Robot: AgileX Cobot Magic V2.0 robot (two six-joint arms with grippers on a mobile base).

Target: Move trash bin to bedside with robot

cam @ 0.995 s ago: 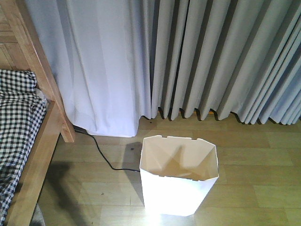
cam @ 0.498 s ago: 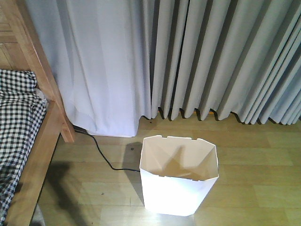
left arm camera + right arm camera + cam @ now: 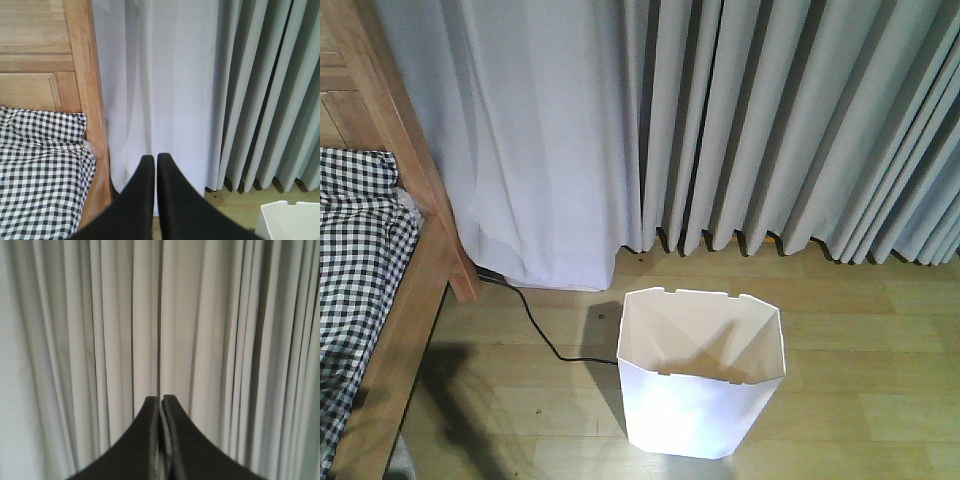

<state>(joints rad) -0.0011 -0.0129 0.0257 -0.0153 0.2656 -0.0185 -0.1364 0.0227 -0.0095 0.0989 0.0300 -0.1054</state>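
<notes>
Standing upright on the wooden floor (image 3: 840, 340), the trash bin (image 3: 700, 385) is sitting near the bottom of the front view, right of centre; its cream inside is showing and nothing visible is lying in it; a corner of its white rim is also peeking into the lower right of the left wrist view (image 3: 290, 220). To the left, the bedside (image 3: 415, 215) is rising as a slanted light wooden post with a rail running toward the near edge; checked bedding (image 3: 355, 270) is lying inside the frame; the bin is standing apart from the frame, with bare floor between them. A black cable (image 3: 535, 325) is trailing across the floor from the foot of the post toward the bin's left side. Grey curtains (image 3: 770, 130) are hanging along the far side, reaching down to the floor. The left gripper (image 3: 152, 162) is pointing at the curtain beside the bed post, its fingers pressed together and holding nothing; the right gripper (image 3: 161, 402) is facing the curtain folds, its fingers likewise pressed together on nothing.
</notes>
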